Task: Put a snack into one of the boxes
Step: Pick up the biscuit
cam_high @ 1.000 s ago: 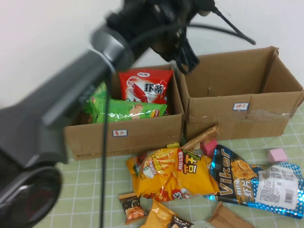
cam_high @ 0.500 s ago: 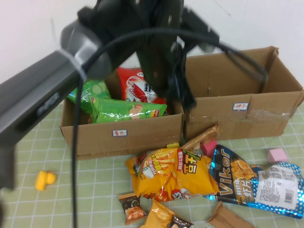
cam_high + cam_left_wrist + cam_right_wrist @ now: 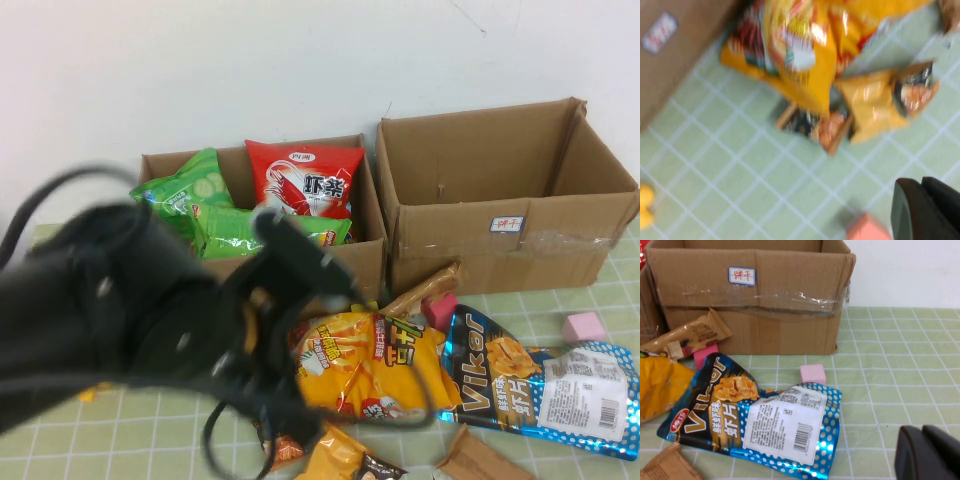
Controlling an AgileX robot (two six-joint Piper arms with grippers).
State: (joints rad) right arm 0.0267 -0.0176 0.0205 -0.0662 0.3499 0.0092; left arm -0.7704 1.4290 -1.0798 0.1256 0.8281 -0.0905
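Where snacks [image 3: 790, 50], left hand [image 3: 921, 212], right hand [image 3: 926, 454]

both boxes are matt brown corrugated cardboard, the right box [image 3: 500, 215] banded with clear glossy tape and the left box [image 3: 290, 275] at frame centre plain; each bears a small white paper label [image 3: 742, 275]. the blue shrimp-chip bag [image 3: 752, 422] is shiny crinkled foil with a paper-white printed panel. the yellow chip bag [image 3: 375, 365] looks glossy plastic film. the tablecloth [image 3: 890, 370] is smooth matt green. the left gripper [image 3: 927, 210] and the right gripper [image 3: 927, 455], at lower right of their views, show matt black plastic
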